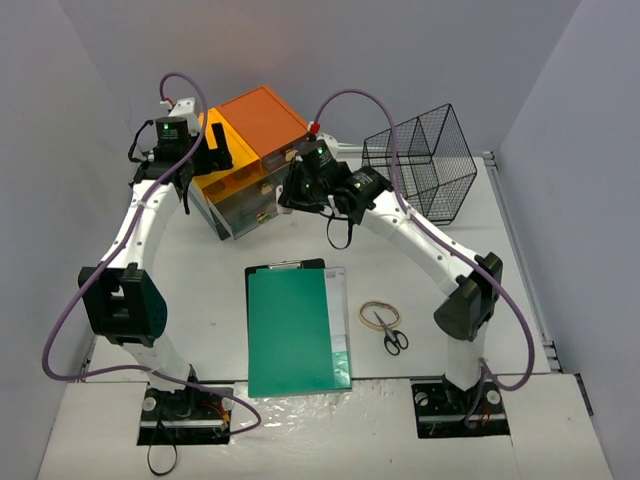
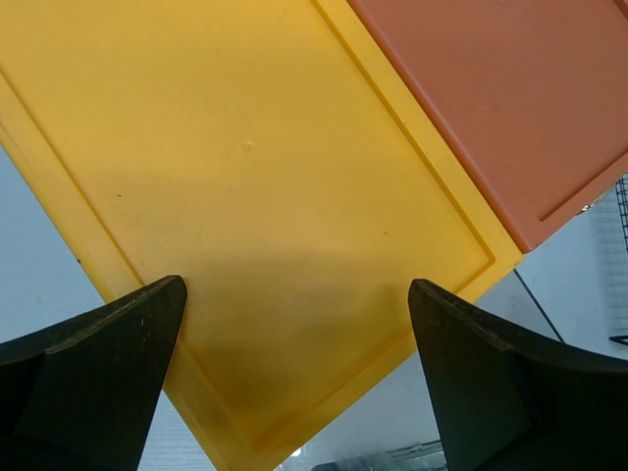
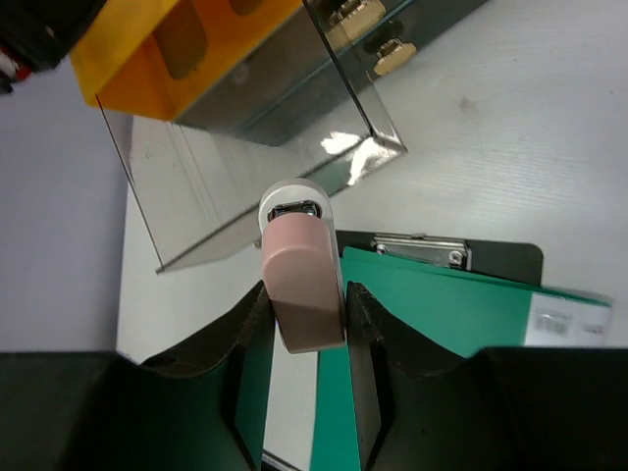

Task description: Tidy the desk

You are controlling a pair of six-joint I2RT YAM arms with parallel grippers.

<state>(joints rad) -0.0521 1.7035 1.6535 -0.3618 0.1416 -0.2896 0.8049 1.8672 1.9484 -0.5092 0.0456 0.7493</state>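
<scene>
Desk matte white, smooth; left jaws wide apart, empty; right jaws tight around pink stapler.

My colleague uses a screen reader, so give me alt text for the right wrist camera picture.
The right gripper clamps a pink and white stapler above the white desk. Beyond it stands a clear drawer unit with an orange top; nearer lies a green folder on a black clipboard.

The desk carries drawers, basket, clipboard and scissors.
</scene>
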